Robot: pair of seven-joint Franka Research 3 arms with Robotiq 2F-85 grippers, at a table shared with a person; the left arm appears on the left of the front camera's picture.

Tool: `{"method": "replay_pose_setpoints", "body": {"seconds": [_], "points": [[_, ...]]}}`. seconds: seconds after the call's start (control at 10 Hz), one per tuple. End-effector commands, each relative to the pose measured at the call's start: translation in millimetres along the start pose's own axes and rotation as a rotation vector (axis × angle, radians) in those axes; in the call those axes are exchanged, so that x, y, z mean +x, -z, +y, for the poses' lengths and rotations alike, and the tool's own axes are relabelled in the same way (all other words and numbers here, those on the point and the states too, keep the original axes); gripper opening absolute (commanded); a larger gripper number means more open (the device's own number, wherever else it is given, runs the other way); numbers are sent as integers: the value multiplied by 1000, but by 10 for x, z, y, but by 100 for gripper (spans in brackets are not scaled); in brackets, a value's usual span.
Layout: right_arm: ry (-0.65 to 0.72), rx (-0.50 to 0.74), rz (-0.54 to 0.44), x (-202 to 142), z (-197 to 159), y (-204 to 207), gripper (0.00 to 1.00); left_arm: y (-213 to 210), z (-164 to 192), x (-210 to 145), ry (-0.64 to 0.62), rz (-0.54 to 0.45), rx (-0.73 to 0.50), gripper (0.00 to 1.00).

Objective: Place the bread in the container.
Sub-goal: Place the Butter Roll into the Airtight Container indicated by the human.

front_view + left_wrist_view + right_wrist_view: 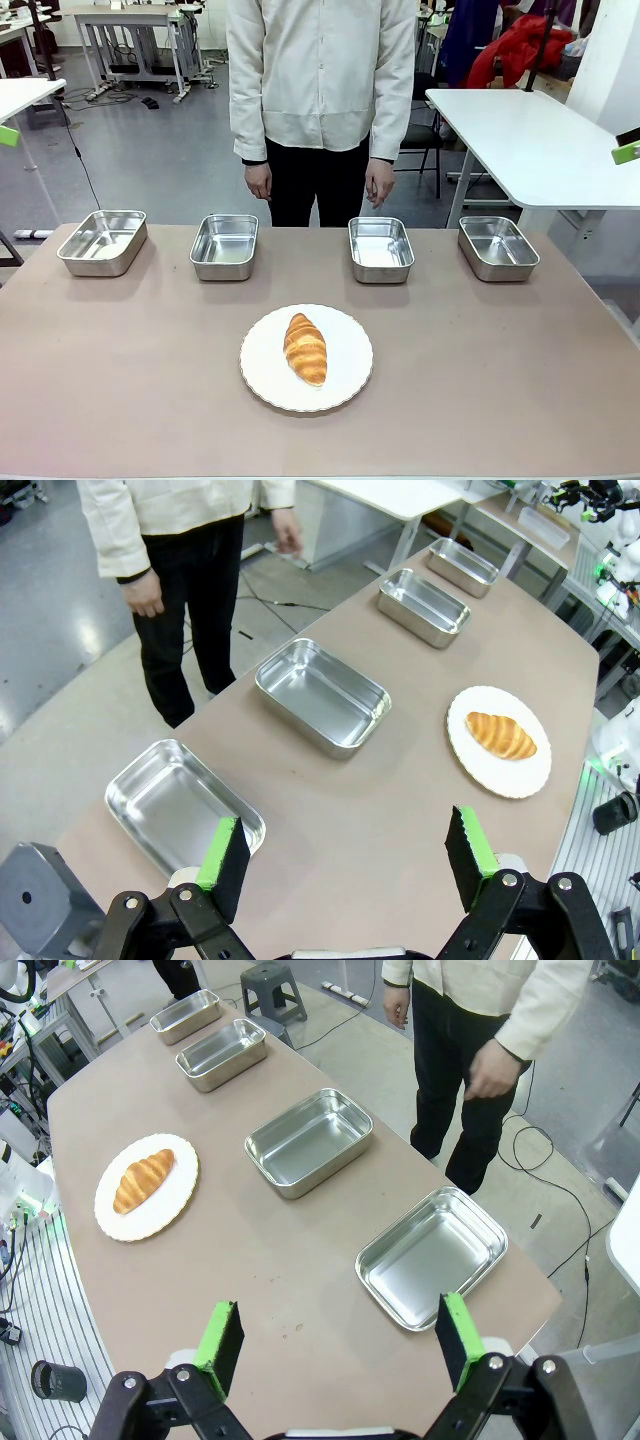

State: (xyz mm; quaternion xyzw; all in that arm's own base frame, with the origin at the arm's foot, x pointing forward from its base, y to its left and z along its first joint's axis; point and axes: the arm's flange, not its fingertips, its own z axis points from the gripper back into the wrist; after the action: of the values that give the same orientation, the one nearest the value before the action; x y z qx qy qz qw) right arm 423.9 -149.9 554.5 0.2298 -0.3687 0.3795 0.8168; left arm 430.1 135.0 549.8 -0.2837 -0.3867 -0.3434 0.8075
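Beyond the table, a workshop room is spreading out, with a grey floor [150, 160] trailing cables and a white bench [530, 140] standing off to the right. Nearer, the brown matte table [120, 400] is running the full width of the front view. A person [320, 80] in a pale jacket and dark trousers is standing at its far edge, both hands hanging loose at the sides.

Four shiny steel pans are sitting in a row along that far edge, all empty and well apart: the left-end pan [102, 242], the second pan [224, 246], the third pan [381, 249] and the right-end pan [498, 247]. Nothing is marking one out as the container.

A round white plate [260, 375] with a scalloped rim is resting near the middle of the table, closer to the robot than the pans. The bread [305, 348] is lying on it, a golden-brown croissant with a glossy ridged crust and tapered ends, pointing roughly towards the person.

The left gripper [345, 830] is hovering above its end of the table with jaws spread wide, gripping nothing. The right gripper [336, 1312] is hanging over the opposite end, likewise spread wide and empty.
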Motion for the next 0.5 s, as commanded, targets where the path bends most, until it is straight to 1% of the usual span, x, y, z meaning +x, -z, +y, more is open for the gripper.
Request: {"method": "replay_pose_setpoints", "body": {"seconds": [0.0,0.4], "points": [[-6,0,-14,16,2,1,100,-13,-5,9,5,-6,-2,100],[-6,0,-14,16,2,1,100,-13,-5,9,5,-6,-2,100]]}}
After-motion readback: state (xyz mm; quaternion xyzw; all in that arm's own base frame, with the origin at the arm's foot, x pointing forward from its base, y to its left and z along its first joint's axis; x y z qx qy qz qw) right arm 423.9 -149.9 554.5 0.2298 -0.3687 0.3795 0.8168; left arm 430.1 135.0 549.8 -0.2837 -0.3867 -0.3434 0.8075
